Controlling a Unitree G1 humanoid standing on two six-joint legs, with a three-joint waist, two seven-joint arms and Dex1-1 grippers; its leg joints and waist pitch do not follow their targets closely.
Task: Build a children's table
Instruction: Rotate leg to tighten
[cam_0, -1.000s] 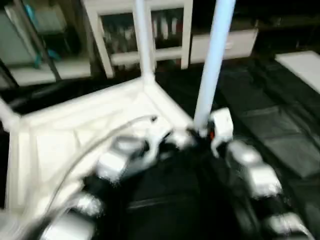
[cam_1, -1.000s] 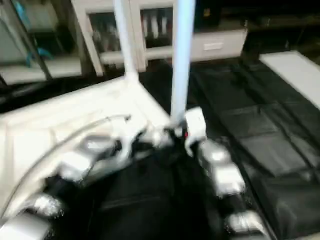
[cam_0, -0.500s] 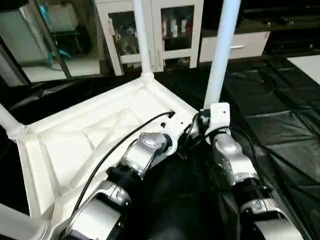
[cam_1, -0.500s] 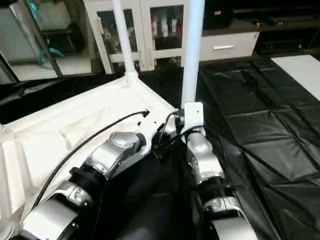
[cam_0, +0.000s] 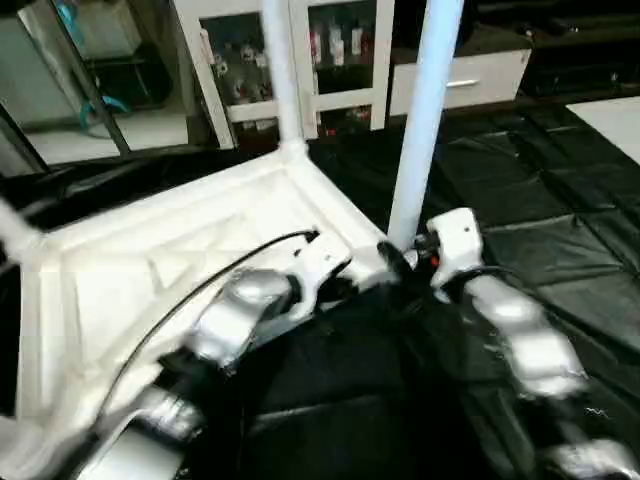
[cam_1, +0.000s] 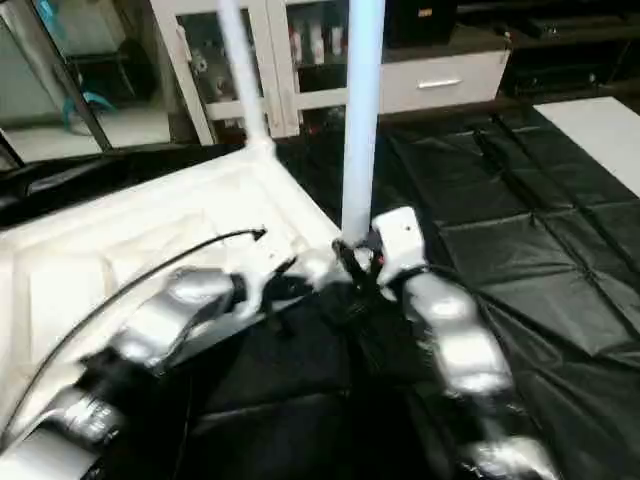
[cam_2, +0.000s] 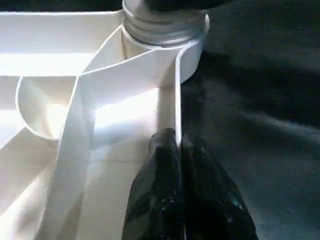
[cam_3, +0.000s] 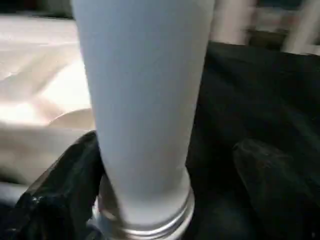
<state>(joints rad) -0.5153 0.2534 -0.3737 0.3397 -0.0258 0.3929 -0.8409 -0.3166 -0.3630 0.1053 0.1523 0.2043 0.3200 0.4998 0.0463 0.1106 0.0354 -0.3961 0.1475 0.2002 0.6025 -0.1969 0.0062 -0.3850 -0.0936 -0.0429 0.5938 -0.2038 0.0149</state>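
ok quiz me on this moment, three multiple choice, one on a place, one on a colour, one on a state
1. Where is the left gripper clamped?
A. on the far leg
B. on the table top rim, beside the corner socket
C. on the floor

2. What colour is the mat under the table top?
A. black
B. green
C. red

3. How is the leg by the right gripper?
A. lying flat
B. leaning on a cabinet
C. standing in the corner socket

Key: B, the left jaws pinch the thin rim; A, the mat is black; C, its base sits in the socket, between open jaws.
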